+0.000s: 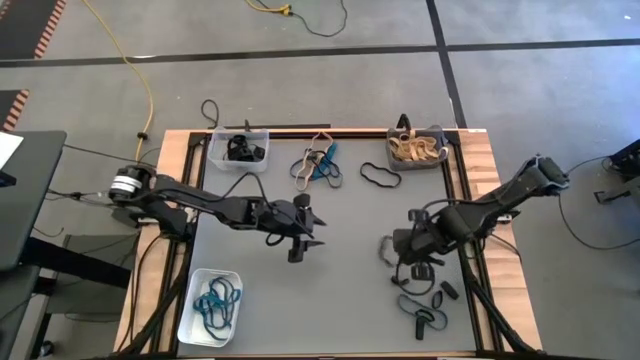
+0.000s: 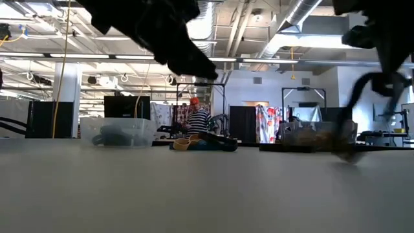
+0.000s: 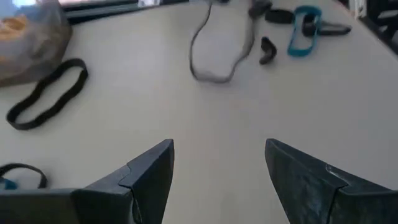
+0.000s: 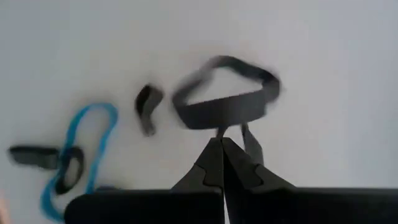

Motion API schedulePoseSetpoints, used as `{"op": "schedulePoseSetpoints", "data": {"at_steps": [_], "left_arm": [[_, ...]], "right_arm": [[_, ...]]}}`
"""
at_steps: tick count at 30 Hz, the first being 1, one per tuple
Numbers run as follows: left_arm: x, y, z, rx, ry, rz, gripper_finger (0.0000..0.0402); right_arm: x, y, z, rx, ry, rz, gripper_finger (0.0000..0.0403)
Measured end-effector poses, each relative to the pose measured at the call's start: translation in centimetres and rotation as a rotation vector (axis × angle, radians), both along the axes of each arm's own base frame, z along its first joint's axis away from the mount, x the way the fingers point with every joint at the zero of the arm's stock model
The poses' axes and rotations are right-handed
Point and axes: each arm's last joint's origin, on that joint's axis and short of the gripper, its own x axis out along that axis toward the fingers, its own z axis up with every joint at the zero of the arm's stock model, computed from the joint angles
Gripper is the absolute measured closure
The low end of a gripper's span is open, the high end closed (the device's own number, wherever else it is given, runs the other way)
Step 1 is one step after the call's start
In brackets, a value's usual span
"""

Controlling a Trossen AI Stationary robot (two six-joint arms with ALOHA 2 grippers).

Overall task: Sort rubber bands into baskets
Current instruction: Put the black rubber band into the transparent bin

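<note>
Right gripper (image 4: 222, 146): we see its fingers pinched together on a black rubber band (image 4: 224, 99), which hangs as a loop off the tips over the right half of the table.
Left gripper (image 3: 217, 168): fingers spread with nothing between them, hovering above the bare table centre.
Rubber bands still loose: a mixed cluster (image 1: 318, 165) and a single black loop (image 1: 380, 177) near the far edge, and a small scatter (image 1: 425, 305) near the right arm, including a teal band (image 4: 84, 149).
Baskets: the clear basket (image 1: 238, 150) at the far left holds black bands, the dark grey basket (image 1: 417, 148) at the far right holds tan ones, and the white basket (image 1: 209, 305) at the near left holds teal ones.
Risk of a drop: the grip looks to be on a thin edge of the band only, so we judge a quick swing could shake it free mid-carry.
Risk of a wrong basket: the dark grey basket is nearest, but black seems to belong in the clear one across the table.
Risk of collision: that path crosses the left arm's reach.
Doubt: the band is smeared in the right wrist view, so we cannot be sure how much of it is caught.
</note>
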Motion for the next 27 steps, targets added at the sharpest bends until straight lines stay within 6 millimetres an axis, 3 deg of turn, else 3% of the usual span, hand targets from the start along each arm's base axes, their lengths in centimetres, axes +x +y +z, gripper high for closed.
{"op": "schedulePoseSetpoints", "data": {"at_steps": [5,10,17,27], "left_arm": [[0.6,0.1,-1.1,0.008,0.017,0.001,0.0159],[0.7,0.1,-1.0,0.028,-0.004,-0.010,0.0159],[1.1,0.1,-0.1,0.028,-0.107,-0.012,0.0159],[1.8,-0.1,1.7,-0.008,-0.301,-0.067,0.0159]], "right_arm": [[0.5,0.4,-0.2,0.062,0.005,0.036,0.0384],[2.2,1.0,0.5,0.028,-0.224,0.136,0.0384],[3.9,0.4,1.1,-0.006,-0.376,0.185,0.0384],[8.4,-0.6,1.5,-0.109,-0.664,0.292,0.0384]]}}
